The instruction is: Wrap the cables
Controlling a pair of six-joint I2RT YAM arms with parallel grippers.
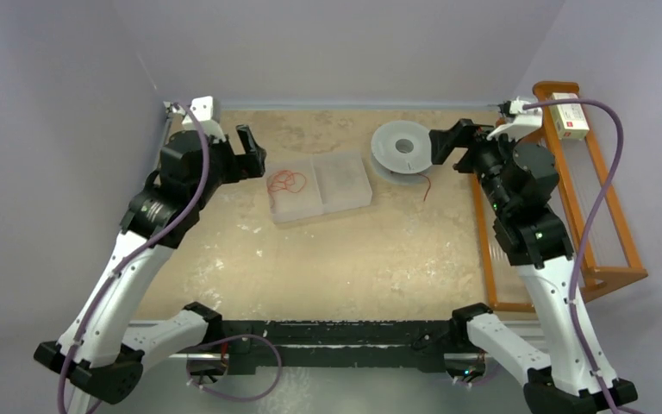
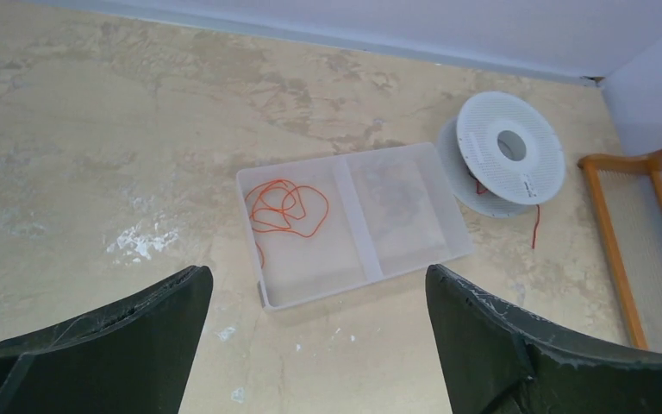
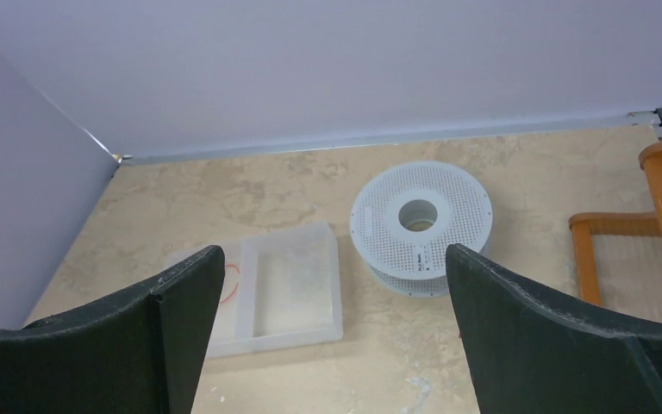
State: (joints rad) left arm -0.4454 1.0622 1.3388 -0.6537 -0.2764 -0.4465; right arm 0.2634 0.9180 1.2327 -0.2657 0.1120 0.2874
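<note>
A loose tangle of thin red-orange cable point(image 1: 287, 181) lies in the left compartment of a translucent two-compartment tray point(image 1: 321, 214). It also shows in the left wrist view point(image 2: 286, 209), and a bit of it in the right wrist view point(image 3: 234, 281). A grey double-disc spool point(image 1: 388, 138) lies tilted on the table right of the tray, with a short red cable end point(image 1: 427, 188) trailing from it. My left gripper point(image 1: 254, 153) is open and empty, raised left of the tray. My right gripper point(image 1: 445, 148) is open and empty, just right of the spool.
A wooden rack point(image 1: 608, 216) stands along the right edge, with a red-and-white box point(image 1: 571, 121) on its far end. Walls close the table at the back and left. The tray's right compartment point(image 2: 401, 207) holds no cable.
</note>
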